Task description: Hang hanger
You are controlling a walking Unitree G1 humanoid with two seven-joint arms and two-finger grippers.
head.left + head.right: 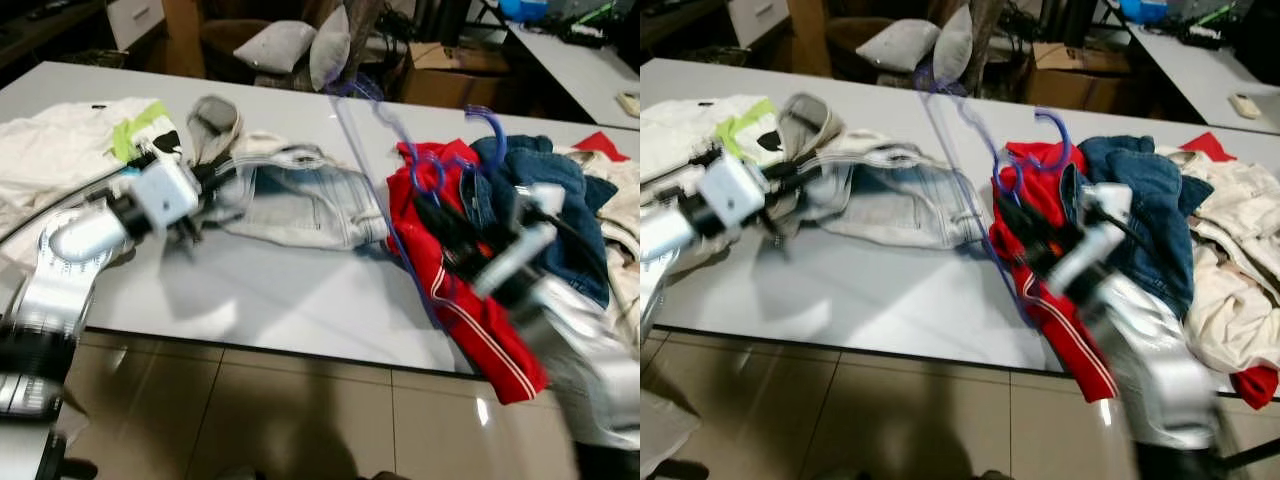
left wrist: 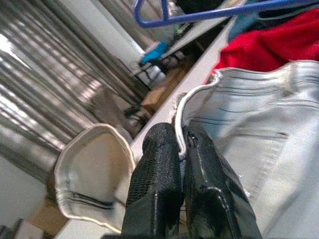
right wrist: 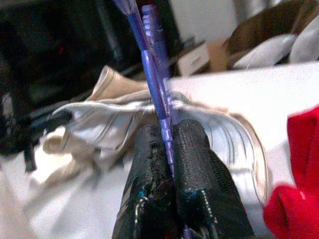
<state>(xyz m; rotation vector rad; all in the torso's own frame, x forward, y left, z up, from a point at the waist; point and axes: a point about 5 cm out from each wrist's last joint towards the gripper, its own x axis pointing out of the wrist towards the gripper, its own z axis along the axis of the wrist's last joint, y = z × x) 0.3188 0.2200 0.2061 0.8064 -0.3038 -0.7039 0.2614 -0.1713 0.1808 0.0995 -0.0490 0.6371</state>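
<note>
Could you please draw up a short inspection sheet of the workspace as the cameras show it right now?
Surface: white table, mostly covered by clothes.
Job's things: blue hanger raised over the table; pale denim jacket lying at the middle.
Clutter: red garment draped over the front edge, blue jeans, white clothes at the left, cream clothes at the right.
Grippers: left gripper shut on the jacket's edge; right gripper shut on the hanger's bar.
Cables: nothing seen.
Surroundings: tiled floor, grey cushions, cardboard box, second white table behind.
</note>
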